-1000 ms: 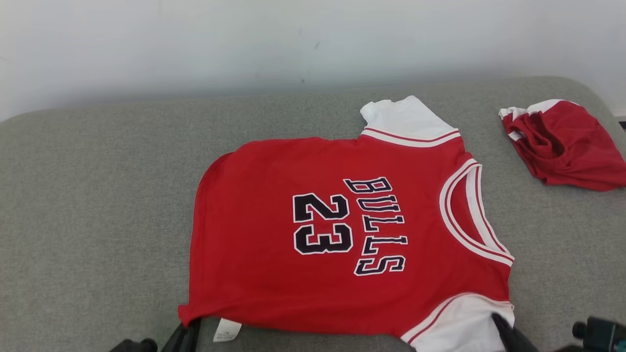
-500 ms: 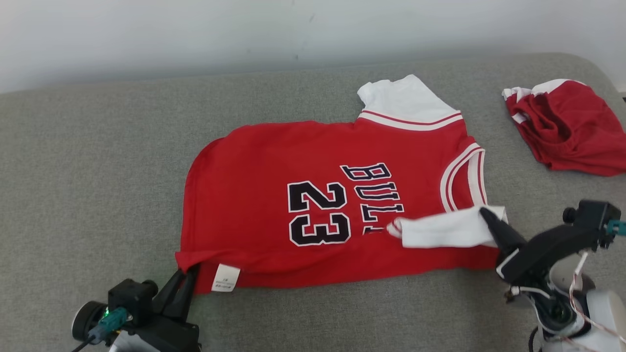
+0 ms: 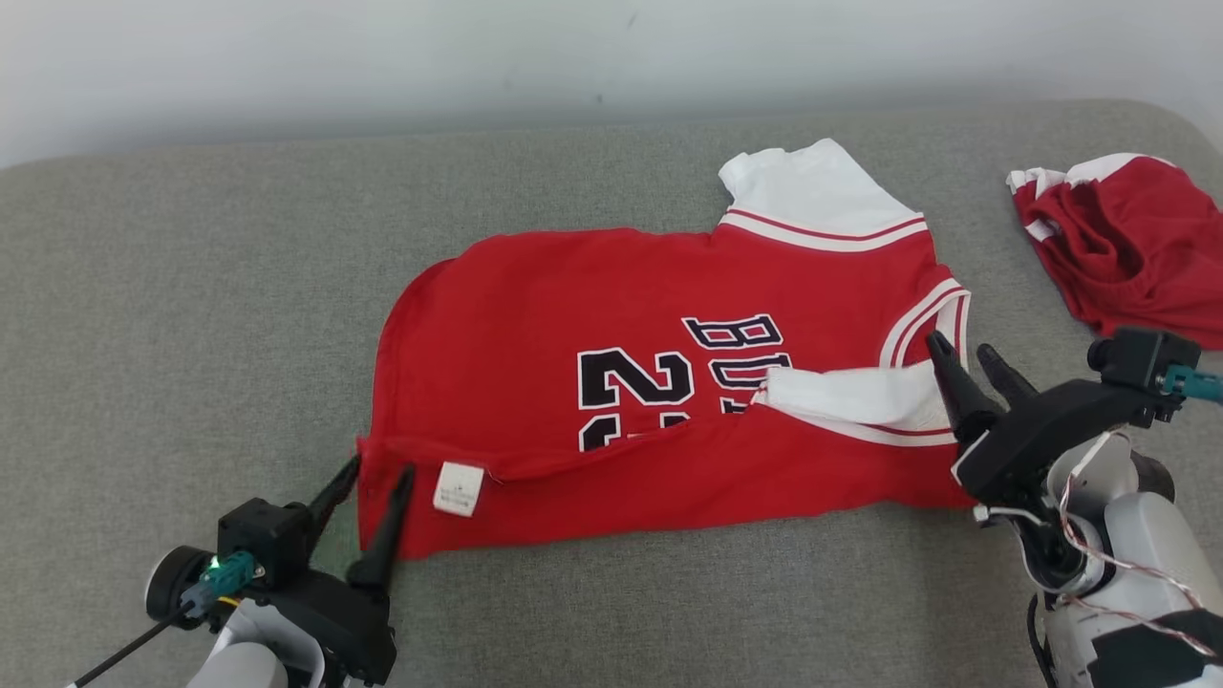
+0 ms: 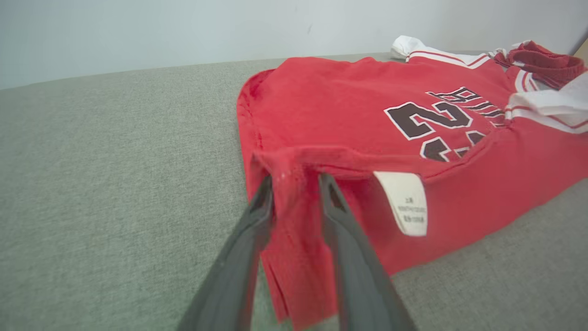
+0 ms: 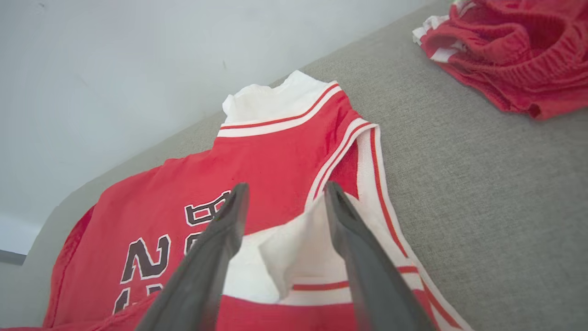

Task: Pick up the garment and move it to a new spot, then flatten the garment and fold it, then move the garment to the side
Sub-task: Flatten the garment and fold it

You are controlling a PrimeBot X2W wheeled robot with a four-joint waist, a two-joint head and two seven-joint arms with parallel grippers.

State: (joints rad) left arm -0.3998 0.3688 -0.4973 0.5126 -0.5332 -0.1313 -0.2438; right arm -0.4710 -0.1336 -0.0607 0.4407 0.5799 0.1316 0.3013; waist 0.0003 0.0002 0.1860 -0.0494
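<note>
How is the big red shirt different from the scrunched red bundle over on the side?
The jersey lies spread out, with its near edge folded over; the bundle sits crumpled in a heap. The jersey shows black letters and numbers; the bundle shows no print. The jersey covers far more of the cushion than the bundle does. Both are red with white trim and rest on the same grey cushion.

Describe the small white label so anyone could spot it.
On the grey surface lies a red jersey, near edge folded over. The label sits on that fold beside the left tool: a tiny printed tag, unlike the broad white sleeves.
</note>
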